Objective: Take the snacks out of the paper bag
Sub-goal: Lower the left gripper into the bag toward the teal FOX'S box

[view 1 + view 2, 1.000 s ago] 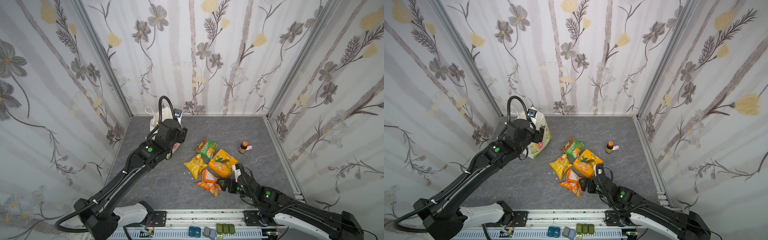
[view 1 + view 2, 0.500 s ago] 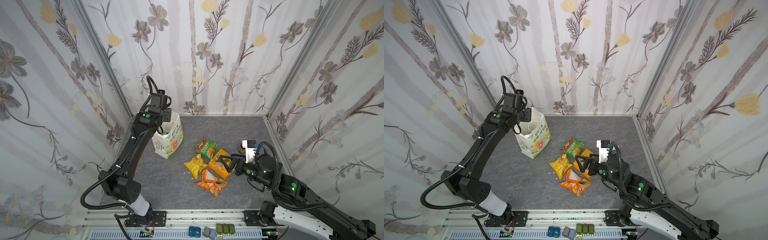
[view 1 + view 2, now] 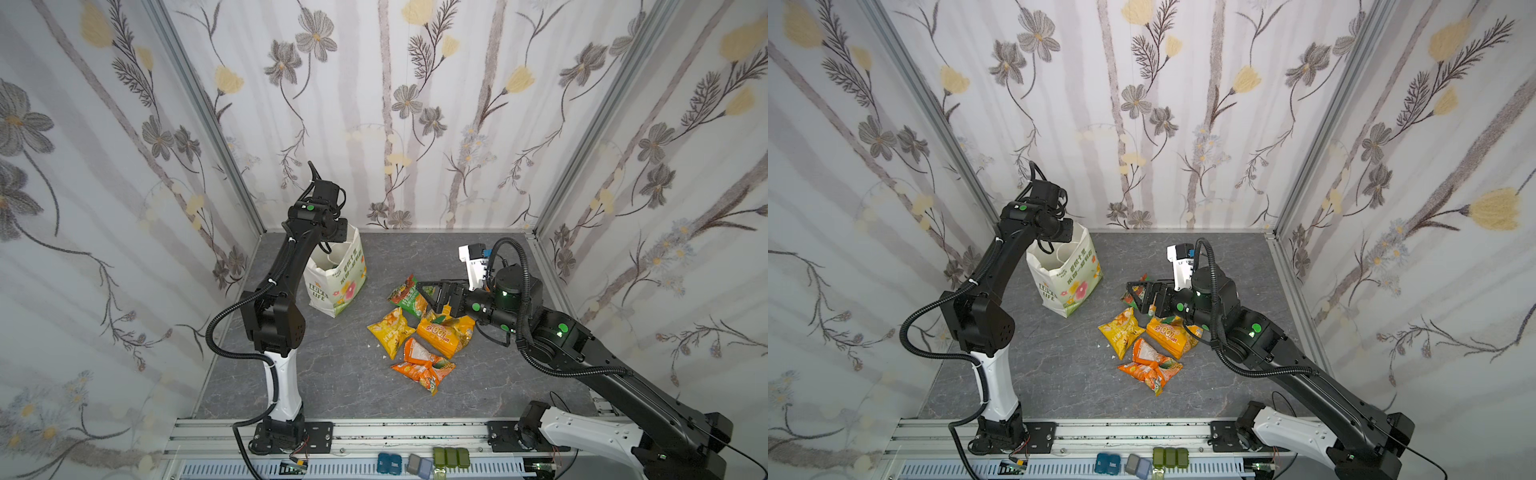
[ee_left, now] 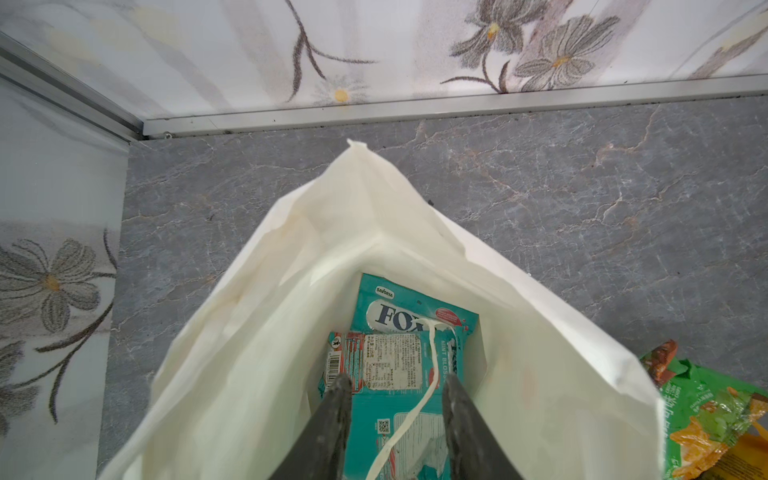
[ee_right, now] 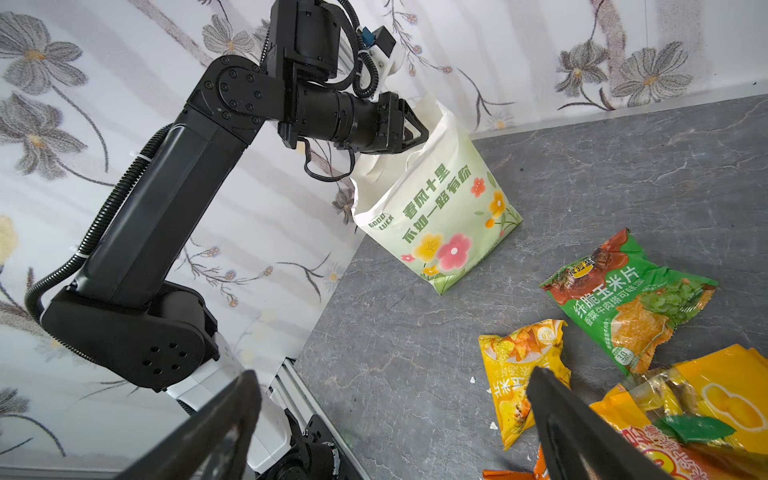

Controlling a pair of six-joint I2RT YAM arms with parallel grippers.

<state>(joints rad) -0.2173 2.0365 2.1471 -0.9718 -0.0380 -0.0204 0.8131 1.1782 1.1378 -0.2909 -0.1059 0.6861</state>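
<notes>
The white paper bag (image 3: pixel 337 279) (image 3: pixel 1068 283) stands open at the back left, flowers on its side (image 5: pixel 441 216). My left gripper (image 4: pixel 397 382) (image 5: pixel 415 129) hangs in its mouth, the fingers partly apart and gripping nothing. Below them two teal-and-white snacks (image 4: pixel 401 308) (image 4: pixel 390 365) lie on the bag's floor, with a white cord handle draped across. On the table lie a green packet (image 3: pixel 407 296) (image 5: pixel 631 299), a yellow one (image 3: pixel 390 330) (image 5: pixel 519 374) and two orange ones (image 3: pixel 446 332) (image 3: pixel 424 368). My right gripper (image 3: pixel 428 291) (image 3: pixel 1137 291) (image 5: pixel 395 378) hovers wide open above the green packet.
Flowered walls close in the grey table on three sides, and the bag stands near the left wall (image 4: pixel 62 187). An aluminium rail (image 3: pixel 374 432) runs along the front, with several small cases (image 3: pixel 419 461) on it. A few white crumbs (image 5: pixel 473 379) lie beside the yellow packet.
My left arm has come down from beside the bag into its mouth, and its jaws have narrowed. The right arm has lifted from the front orange packet and swung back above the pile.
</notes>
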